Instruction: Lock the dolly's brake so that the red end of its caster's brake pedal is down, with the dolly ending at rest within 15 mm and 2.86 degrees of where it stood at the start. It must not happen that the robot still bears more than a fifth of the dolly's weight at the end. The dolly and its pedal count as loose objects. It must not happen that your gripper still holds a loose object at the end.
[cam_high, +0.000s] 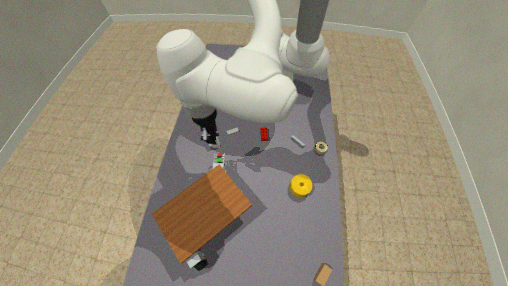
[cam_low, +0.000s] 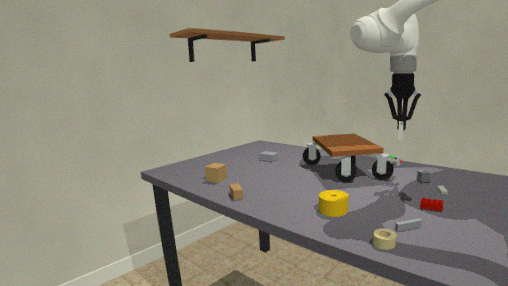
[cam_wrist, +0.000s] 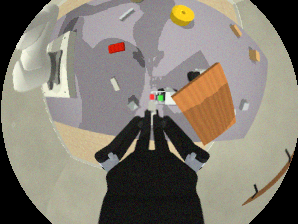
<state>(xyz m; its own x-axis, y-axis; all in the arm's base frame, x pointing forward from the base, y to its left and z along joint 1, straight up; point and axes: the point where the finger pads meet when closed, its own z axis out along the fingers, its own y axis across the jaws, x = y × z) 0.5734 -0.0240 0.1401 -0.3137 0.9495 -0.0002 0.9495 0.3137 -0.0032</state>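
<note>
The dolly (cam_high: 201, 211) has a brown wooden deck on black casters and stands on the grey table; it also shows in the side view (cam_low: 347, 145) and the wrist view (cam_wrist: 208, 102). Its brake pedal (cam_high: 219, 158) (cam_wrist: 157, 96) sticks out from the caster at the dolly's far corner, with a red end and a green end side by side; in the side view the red end (cam_low: 398, 161) is the outer tip. My gripper (cam_low: 401, 131) is shut on a thin pale piece. It hangs well above the pedal, pointing down, and shows in the top view (cam_high: 212, 141) too.
A yellow cylinder (cam_high: 301, 185), a cream ring (cam_high: 321, 145), a red brick (cam_high: 264, 133) and small grey blocks (cam_high: 298, 141) lie on the table to the right of the pedal. Two tan cubes (cam_low: 216, 172) sit near the far table end. A wall shelf (cam_low: 226, 36) hangs high.
</note>
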